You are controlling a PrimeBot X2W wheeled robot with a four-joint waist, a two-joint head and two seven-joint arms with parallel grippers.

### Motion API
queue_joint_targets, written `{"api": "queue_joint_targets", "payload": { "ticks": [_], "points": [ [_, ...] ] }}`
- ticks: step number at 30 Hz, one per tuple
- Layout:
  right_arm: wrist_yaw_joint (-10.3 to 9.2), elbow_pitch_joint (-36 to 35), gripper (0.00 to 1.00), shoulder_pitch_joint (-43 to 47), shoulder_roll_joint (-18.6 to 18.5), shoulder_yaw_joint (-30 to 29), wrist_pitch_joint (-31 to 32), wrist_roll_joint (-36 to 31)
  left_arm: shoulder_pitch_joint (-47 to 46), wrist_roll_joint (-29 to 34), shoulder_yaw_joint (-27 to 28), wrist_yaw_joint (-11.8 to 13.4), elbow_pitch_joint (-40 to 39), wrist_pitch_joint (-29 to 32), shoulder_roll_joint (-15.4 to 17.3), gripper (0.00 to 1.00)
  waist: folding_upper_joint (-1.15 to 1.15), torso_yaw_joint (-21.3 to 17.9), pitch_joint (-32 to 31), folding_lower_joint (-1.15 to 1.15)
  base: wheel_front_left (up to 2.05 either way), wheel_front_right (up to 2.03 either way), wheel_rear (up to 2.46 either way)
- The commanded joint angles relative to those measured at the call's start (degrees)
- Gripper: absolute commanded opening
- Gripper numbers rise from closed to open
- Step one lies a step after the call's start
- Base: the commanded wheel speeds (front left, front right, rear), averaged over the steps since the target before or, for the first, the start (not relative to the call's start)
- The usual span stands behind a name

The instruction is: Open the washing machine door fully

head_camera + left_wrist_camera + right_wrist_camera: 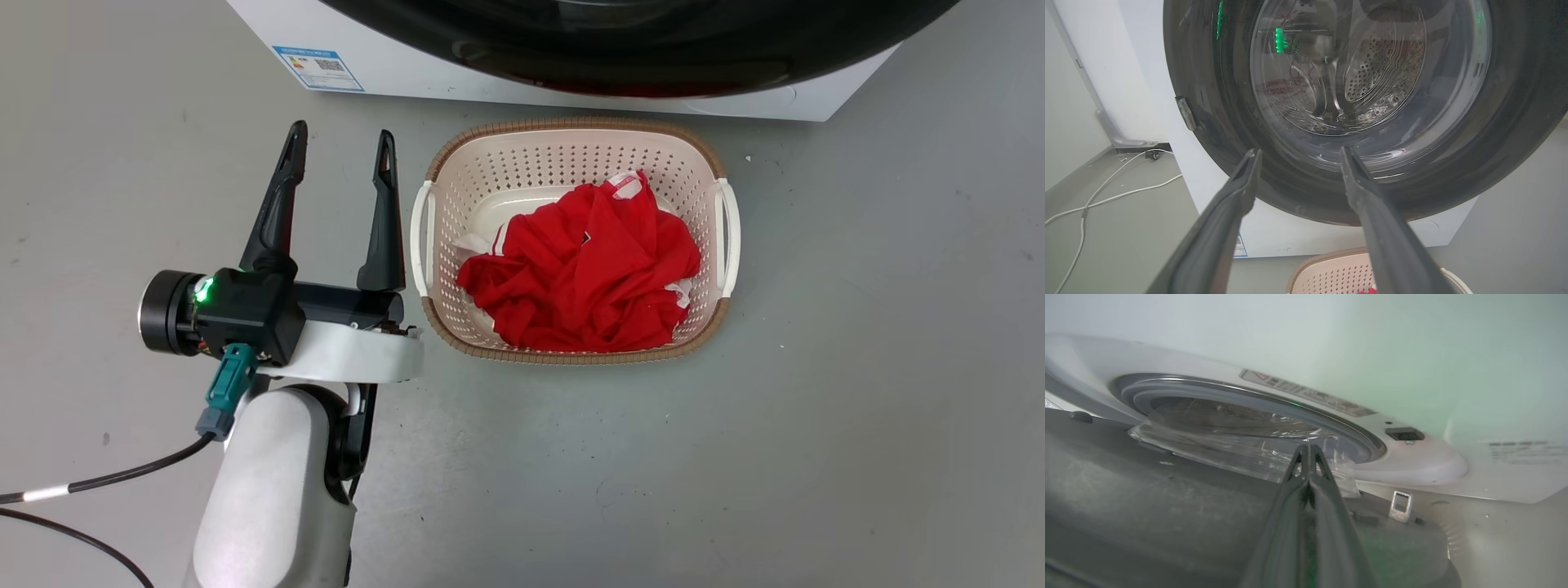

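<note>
The white washing machine (408,69) stands at the top of the head view, with the glossy black washing machine door (637,41) across its front. My left gripper (341,131) hovers open over the floor, left of the basket, fingers pointing at the machine. In the left wrist view those open fingers frame the door (1208,102) and its clear glass bowl (1351,73). My right gripper (1306,449) is shut, lying along the door's grey inner face (1167,506) in the gap between it and the machine front (1412,465). The door stands ajar.
A cream laundry basket (571,139) holding a red garment (588,269) sits on the floor right in front of the machine. White cables (1106,196) trail on the floor to the machine's left. A metal latch hook (1400,505) sticks up from the door's edge.
</note>
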Motion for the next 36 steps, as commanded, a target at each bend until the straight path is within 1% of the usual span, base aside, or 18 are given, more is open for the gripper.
{"api": "queue_joint_targets", "payload": {
  "ticks": [1,9,13,17,27,36],
  "points": [
    [0.00,-0.7,0.00,1.8,0.7,-0.2,1.9,1.0,-0.8,0.0,-0.1,-0.1,0.2,-0.2,-0.1,1.00,0.00,0.0,-0.2,-0.01,0.00,0.00,0.00],
    [0.00,-4.9,0.00,6.9,1.3,-1.5,9.1,4.6,-0.1,-0.3,-0.7,0.2,1.2,-0.2,-0.1,1.00,0.00,-0.2,-2.4,-0.01,0.00,0.00,0.00],
    [0.00,-7.8,0.00,11.3,2.2,-2.3,12.5,6.8,1.3,-0.3,-0.9,-0.2,2.0,-0.2,-0.1,1.00,0.00,-0.4,-5.3,-0.01,0.00,0.00,0.00],
    [0.00,-10.8,0.00,16.5,3.2,-3.2,14.2,8.7,2.7,-0.3,-0.9,-0.5,2.8,-0.2,-0.1,1.00,0.00,-0.6,-8.9,-0.01,0.00,0.00,0.00],
    [0.00,-17.7,0.00,29.4,8.0,-3.9,18.8,12.8,8.4,1.1,-0.3,-2.1,4.5,-0.2,0.3,1.00,0.00,-1.6,-17.1,-0.01,0.00,0.00,0.00],
    [0.00,-22.9,0.00,37.9,12.1,-3.0,21.5,14.5,11.7,1.5,-0.2,-2.9,5.3,-0.2,0.3,1.00,0.00,-2.0,-20.9,-0.01,0.00,0.00,0.00]
  ]
}}
